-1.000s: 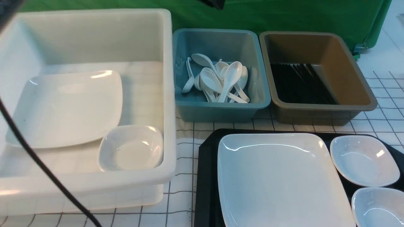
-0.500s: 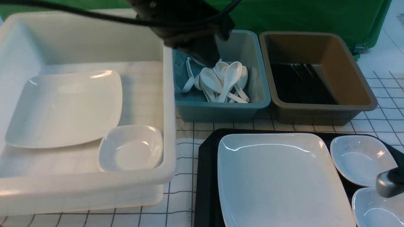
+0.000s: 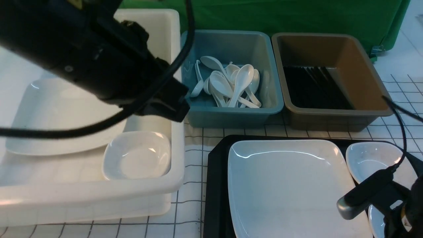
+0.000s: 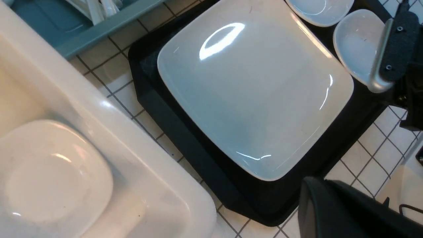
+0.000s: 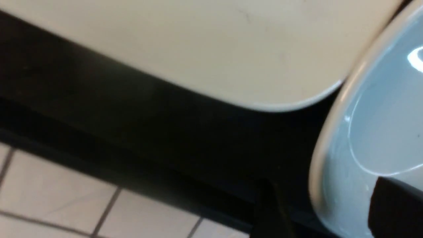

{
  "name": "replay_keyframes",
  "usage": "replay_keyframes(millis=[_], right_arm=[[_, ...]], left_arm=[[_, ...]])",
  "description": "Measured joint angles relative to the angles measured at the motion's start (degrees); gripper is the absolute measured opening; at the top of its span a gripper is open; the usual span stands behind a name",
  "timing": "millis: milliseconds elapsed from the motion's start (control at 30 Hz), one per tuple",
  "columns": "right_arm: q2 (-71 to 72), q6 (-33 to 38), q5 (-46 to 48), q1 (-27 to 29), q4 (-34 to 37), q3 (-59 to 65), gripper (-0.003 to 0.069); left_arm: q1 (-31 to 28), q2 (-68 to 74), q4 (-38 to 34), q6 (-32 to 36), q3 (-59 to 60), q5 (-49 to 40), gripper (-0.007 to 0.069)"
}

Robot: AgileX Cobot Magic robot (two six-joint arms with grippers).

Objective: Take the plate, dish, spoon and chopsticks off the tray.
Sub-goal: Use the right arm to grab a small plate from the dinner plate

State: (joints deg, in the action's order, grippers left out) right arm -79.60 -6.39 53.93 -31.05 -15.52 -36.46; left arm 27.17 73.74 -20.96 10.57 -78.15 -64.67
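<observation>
The big white plate (image 3: 290, 185) lies on the black tray (image 3: 216, 185), with two small white dishes to its right. My right gripper (image 5: 330, 211) is open, its fingers (image 3: 363, 193) standing either side of the near dish's (image 5: 380, 132) rim. The far dish (image 3: 370, 162) lies free. My left arm (image 3: 99, 59) hangs over the white tub; its gripper (image 4: 314, 188) is shut and empty, above the tray's near left corner (image 4: 251, 205). Several white spoons (image 3: 231, 84) lie in the teal bin. Black chopsticks (image 3: 314, 87) lie in the brown tub. Neither shows on the tray.
A large white tub (image 3: 175, 132) at the left holds a plate (image 3: 49, 132) and a small dish (image 3: 137, 155). The teal bin (image 3: 231, 115) and brown tub (image 3: 337, 115) stand behind the tray. A green cloth hangs at the back.
My left arm swung from above the teal bin leftward and nearer, over the white tub. My right gripper came further in at the bottom right and opened around the near dish's rim.
</observation>
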Motion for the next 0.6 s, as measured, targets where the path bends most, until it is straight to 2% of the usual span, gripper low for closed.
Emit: replay_keyframes(millis=[400,467,600], right_arm=[[-8.76,-2.52,-3.29,-1.47,-4.83,-0.12,0.0399],[-8.89,-2.52,-3.31,-1.47,-4.98,-0.12,0.0370],[-9.10,-2.47,-2.76,-1.47,-6.54,-0.12,0.0208]], left_arm=[[0.00,-7.55,-1.04,-0.35,14.15,2.77,0.0006],[0.00,-8.56,-1.43,-0.46,15.71,3.57,0.0006],[0.00,-10.26,-1.51,-0.53,18.46,4.05,0.0006]])
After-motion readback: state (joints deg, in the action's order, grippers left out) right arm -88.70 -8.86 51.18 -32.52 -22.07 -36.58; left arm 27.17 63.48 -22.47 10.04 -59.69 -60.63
